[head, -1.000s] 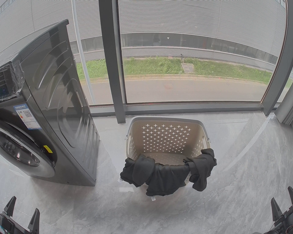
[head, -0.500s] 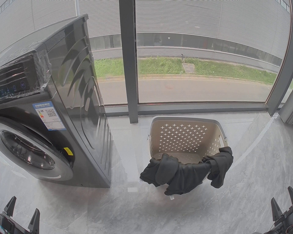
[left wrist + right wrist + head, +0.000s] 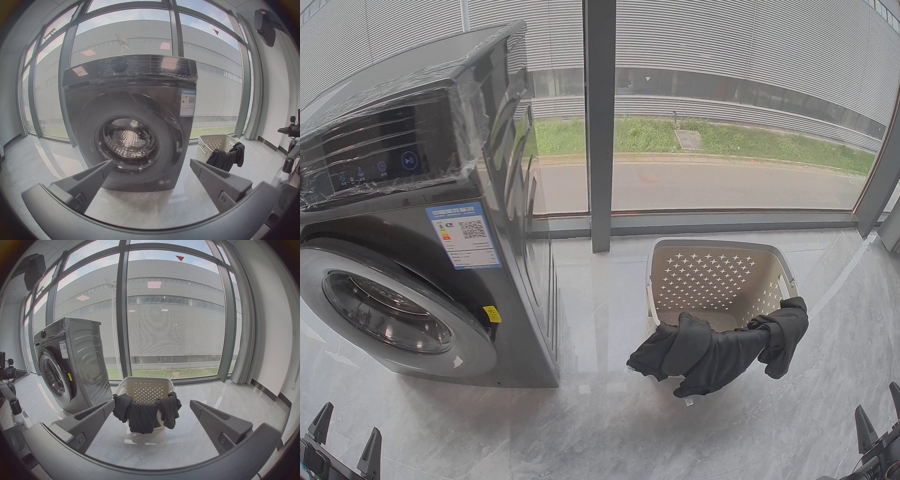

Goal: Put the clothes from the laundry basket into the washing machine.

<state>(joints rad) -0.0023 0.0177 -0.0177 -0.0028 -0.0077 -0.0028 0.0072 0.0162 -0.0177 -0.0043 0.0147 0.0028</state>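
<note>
L claw (image 3: 351, 417) low, agape, R claw (image 3: 876, 398) likewise

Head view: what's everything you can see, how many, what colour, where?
dark grey front-loading washing machine: one, dark grey, on the floor, robot's left.
cream plastic star-holed laundry basket: one, cream, on the floor right of the machine.
black cloth garment: one bundle, black, draped over the basket's near rim.
pale grey marbled floor: one, pale grey, under everything.
grey-framed glass window wall: one, grey, behind the basket.
left gripper: one, black, low left, jaws open.
right gripper: one, black, low right, jaws open.
</note>
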